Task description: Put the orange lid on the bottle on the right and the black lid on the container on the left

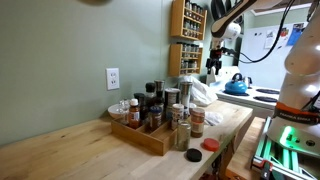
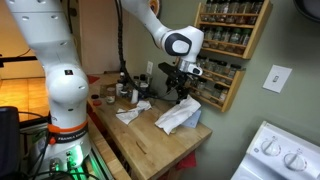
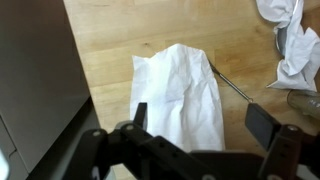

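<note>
In an exterior view an orange lid [image 1: 209, 144] and a black lid [image 1: 194, 155] lie on the wooden counter near its front edge. Just behind them stand a small bottle [image 1: 197, 122] and a darker container [image 1: 182, 135], next to a wooden tray. My gripper [image 1: 213, 65] hangs high over the far end of the counter, well away from the lids. It also shows in the other exterior view [image 2: 183, 88]. In the wrist view its jaws [image 3: 200, 120] are open and empty, straight above a white cloth [image 3: 180, 95].
A wooden tray of spice bottles [image 1: 140, 135] stands by the wall. Crumpled white cloths [image 2: 180, 117] lie on the counter under the gripper. A spice rack [image 2: 228, 40] hangs on the wall. A blue kettle [image 1: 236, 85] and a stove [image 2: 280, 155] stand beyond the counter's end.
</note>
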`<state>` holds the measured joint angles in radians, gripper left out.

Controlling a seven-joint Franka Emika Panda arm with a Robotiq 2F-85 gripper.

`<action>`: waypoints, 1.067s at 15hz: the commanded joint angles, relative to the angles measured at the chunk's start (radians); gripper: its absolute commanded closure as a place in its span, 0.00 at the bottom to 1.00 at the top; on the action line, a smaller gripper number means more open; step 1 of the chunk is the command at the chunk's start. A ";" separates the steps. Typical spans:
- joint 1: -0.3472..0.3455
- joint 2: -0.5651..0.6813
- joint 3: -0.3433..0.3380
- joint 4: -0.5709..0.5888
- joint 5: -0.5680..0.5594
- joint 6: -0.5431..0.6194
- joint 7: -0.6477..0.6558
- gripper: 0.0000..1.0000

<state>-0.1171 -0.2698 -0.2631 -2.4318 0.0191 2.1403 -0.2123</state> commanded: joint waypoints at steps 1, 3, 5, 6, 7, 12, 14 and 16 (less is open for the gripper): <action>-0.018 0.001 0.017 0.001 0.006 -0.002 -0.004 0.00; -0.018 0.001 0.017 0.001 0.006 -0.002 -0.004 0.00; -0.018 0.001 0.017 0.001 0.006 -0.002 -0.004 0.00; -0.018 0.001 0.017 0.001 0.006 -0.002 -0.004 0.00; -0.018 0.001 0.017 0.001 0.006 -0.002 -0.004 0.00; -0.018 0.001 0.017 0.001 0.006 -0.002 -0.004 0.00; 0.008 0.033 0.031 0.032 0.018 -0.004 -0.033 0.00; 0.037 0.055 0.041 0.049 0.042 -0.005 -0.071 0.00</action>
<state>-0.1171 -0.2698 -0.2631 -2.4318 0.0191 2.1403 -0.2123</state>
